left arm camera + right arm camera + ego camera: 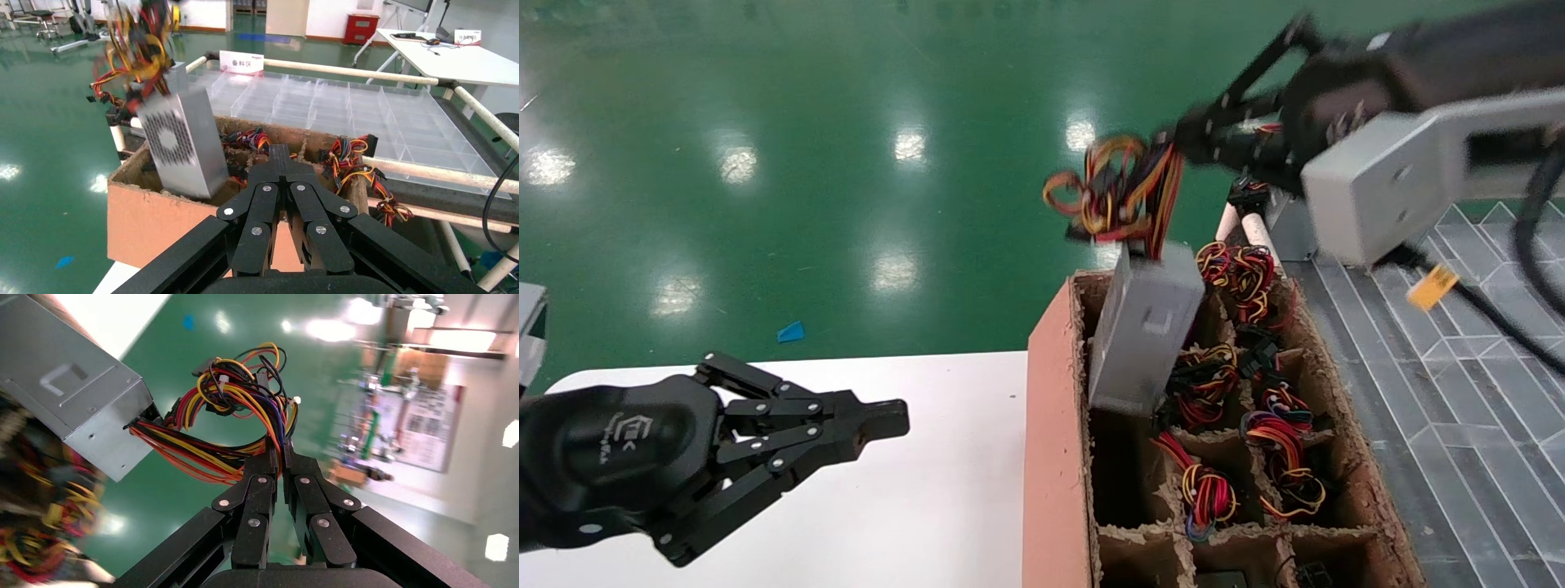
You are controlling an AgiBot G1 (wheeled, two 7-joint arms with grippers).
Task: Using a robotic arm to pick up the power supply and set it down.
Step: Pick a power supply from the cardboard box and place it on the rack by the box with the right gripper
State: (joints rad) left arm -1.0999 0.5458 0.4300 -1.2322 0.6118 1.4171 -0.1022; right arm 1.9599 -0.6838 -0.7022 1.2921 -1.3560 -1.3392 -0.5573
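The left gripper [878,425] is parked well above the white table [944,490], fingers drawn together on nothing, its tips pointing toward the cardboard crate [1054,425]; it plays no part at this stage. The table surface between that gripper and the crate wall is bare. The crate's near wall stands higher than the table, and its paper dividers form cells, several of them holding wire bundles [1283,457]. The power supply [1144,327] is part-way out of a cell on the table side of the crate: it hangs tilted, its lower end level with the divider tops and its upper end well above the rim. The right gripper [1173,147] is closed on the wire bundle [245,416], not on the metal case, so the box dangles from its own leads. Judged step: the lift, not yet complete. The next move calls for more height until the lower corner is above the crate wall, then a sideways carry over the clear trays beyond the crate and a slow descent. Risks noted: the box may swing on the wires, catch the divider or rim, or slip within the pinch. Beyond the crate, a railed rack of clear trays [343,104] offers room on the far side; open green floor [764,163] lies beyond the table.
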